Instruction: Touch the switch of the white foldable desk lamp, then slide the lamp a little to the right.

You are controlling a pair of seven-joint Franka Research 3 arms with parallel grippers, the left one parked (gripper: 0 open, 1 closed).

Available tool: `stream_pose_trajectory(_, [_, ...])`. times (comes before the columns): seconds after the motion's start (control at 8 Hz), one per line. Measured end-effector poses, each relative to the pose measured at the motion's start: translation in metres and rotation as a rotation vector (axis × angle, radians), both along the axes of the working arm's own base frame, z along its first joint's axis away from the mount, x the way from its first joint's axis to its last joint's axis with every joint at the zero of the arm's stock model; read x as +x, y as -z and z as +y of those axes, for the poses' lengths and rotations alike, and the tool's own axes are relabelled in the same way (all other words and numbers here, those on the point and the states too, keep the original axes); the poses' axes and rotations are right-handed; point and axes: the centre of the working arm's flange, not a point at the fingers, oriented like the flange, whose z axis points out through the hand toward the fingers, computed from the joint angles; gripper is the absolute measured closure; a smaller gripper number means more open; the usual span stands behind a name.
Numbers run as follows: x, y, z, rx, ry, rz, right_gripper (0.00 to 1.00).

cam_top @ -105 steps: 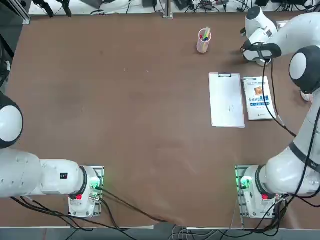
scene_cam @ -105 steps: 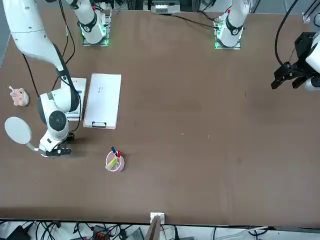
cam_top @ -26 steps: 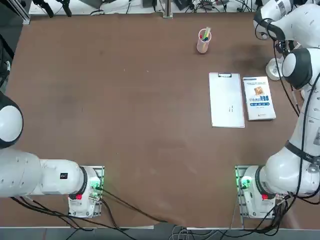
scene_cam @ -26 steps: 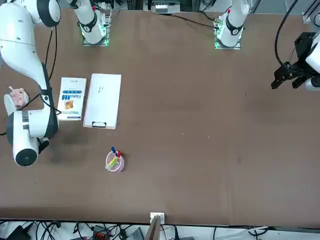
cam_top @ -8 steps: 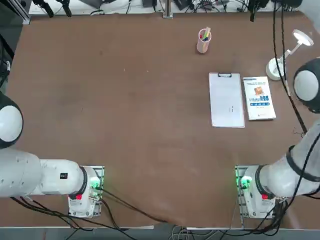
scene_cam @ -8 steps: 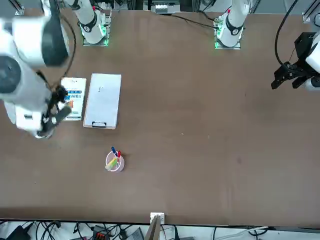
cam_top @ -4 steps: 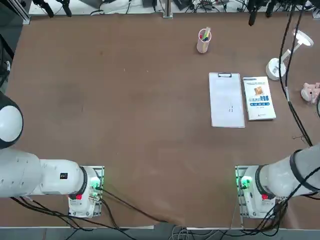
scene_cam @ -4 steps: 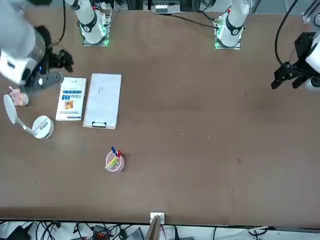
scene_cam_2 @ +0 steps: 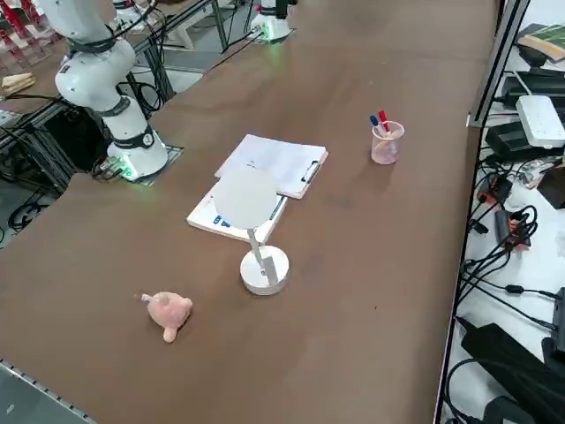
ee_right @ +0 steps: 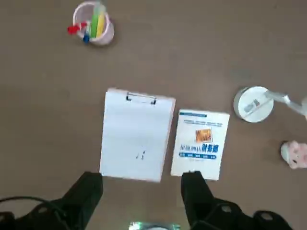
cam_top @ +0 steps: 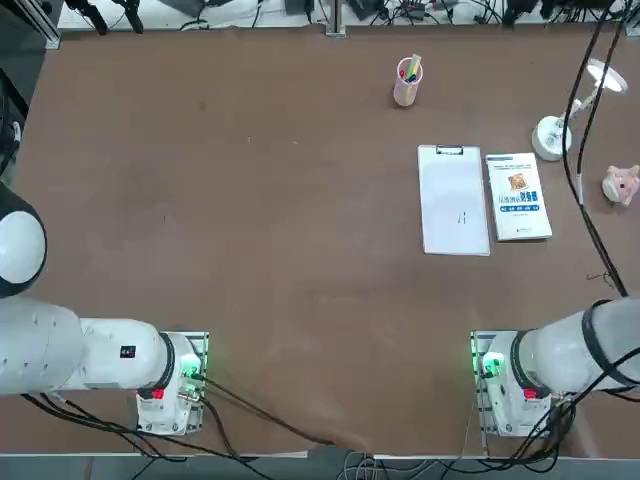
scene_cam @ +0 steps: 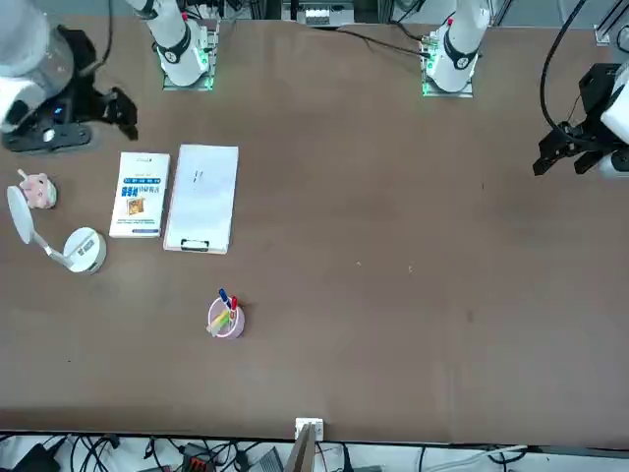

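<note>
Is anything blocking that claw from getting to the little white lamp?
Nothing visible does. The open right gripper hangs in the air above the white clipboard and the blue-and-white booklet, which both lie flat on the table. The small white round-based desk lamp stands just beyond the booklet, uncovered.

We see a wide brown table [cam_top: 250,200] filling the room's middle. Black cables [scene_cam_2: 494,265] trail over a pale floor along its far edge, beside dark boxes and a white device [scene_cam_2: 540,119]. Metal framing [scene_cam_2: 190,35] stands by another edge.
</note>
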Motion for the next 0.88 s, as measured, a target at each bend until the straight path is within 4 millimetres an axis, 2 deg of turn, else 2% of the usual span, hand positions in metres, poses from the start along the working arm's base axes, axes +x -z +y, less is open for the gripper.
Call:
stream_pose_trajectory(0.25, [-0.002,-0.012,-0.036,0.022,0.099,-0.017,0.00])
stream_pose_trajectory(0.5, [-0.023,-0.032,-0.035,0.022,0.152,-0.041,0.00])
stream_pose_trajectory(0.75, [-0.040,-0.036,-0.028,0.020,0.156,-0.066,0.00])
stream_pose_trajectory(0.88, [-0.041,-0.036,-0.028,0.021,0.155,-0.075,0.00])
